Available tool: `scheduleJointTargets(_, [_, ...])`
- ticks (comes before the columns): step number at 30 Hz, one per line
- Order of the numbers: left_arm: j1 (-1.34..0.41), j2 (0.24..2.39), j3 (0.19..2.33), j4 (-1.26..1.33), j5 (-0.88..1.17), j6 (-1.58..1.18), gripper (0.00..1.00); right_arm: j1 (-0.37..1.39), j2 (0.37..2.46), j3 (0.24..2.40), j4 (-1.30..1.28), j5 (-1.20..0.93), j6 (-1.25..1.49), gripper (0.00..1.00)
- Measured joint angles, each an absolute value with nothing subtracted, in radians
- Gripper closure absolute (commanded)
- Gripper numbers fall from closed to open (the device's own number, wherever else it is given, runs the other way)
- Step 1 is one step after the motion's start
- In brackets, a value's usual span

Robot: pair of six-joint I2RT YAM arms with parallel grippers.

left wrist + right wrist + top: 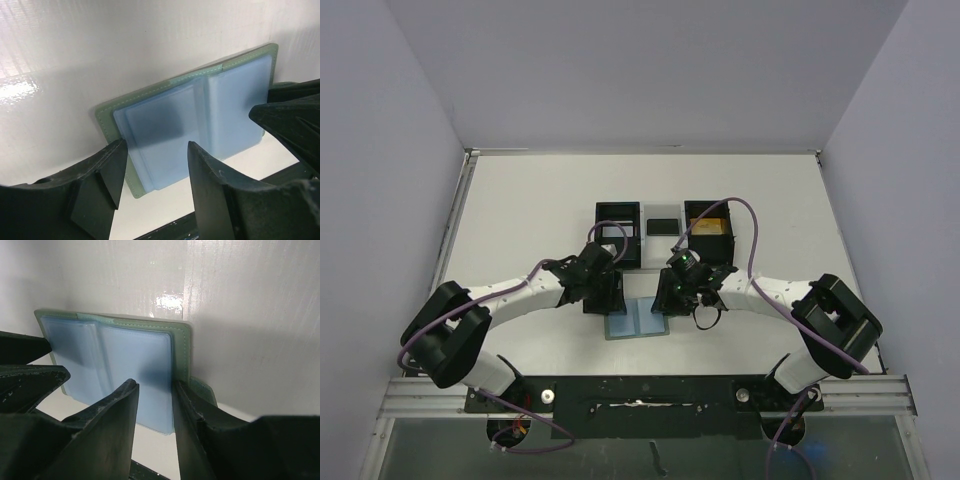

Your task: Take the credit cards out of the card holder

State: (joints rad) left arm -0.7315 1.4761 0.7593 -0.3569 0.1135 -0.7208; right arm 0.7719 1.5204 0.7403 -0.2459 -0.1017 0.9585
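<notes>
Even, diffuse overhead light was recorded in the top view, and soft shadows were cast on the table (520,200). Glare was registered on the table at 9 o'clock in the left wrist view and at 12 o'clock in the right. The left gripper (156,150) was rendered dark at 6 o'clock, with little surface detail.

behind card holder (638,321): black boxes (618,216) | sides: jaws | front: open
</notes>
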Motion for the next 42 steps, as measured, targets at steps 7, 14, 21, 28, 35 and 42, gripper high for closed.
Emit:
scheduleJointTargets(7, [-0.731, 1.485, 0.759, -0.360, 0.105, -0.721, 0.54, 0.772, 1.523, 0.743, -0.247, -0.102, 0.958, 0.65])
scheduleJointTargets(14, [-0.731, 1.508, 0.758, -0.331, 0.118, -0.724, 0.65, 0.772, 1.524, 0.744, -0.244, -0.119, 0.948, 0.67])
scheduleJointTargets(21, [-0.739, 1.525, 0.756, -0.270, 0.156, -0.740, 0.67, 0.771, 1.524, 0.736, -0.221, -0.138, 0.943, 0.74])
scheduleJointTargets(28, [-0.740, 1.528, 0.746, -0.243, 0.171, -0.746, 0.68, 0.771, 1.524, 0.723, -0.179, -0.171, 0.943, 0.78])
scheduleJointTargets(35, [-0.740, 1.528, 0.744, -0.239, 0.173, -0.747, 0.68, 0.743, 1.524, 0.680, -0.095, -0.232, 0.956, 0.78])
scheduleJointTargets(42, [-0.740, 1.528, 0.744, -0.240, 0.171, -0.747, 0.67, 0.733, 1.513, 0.677, -0.109, -0.231, 0.957, 0.79])
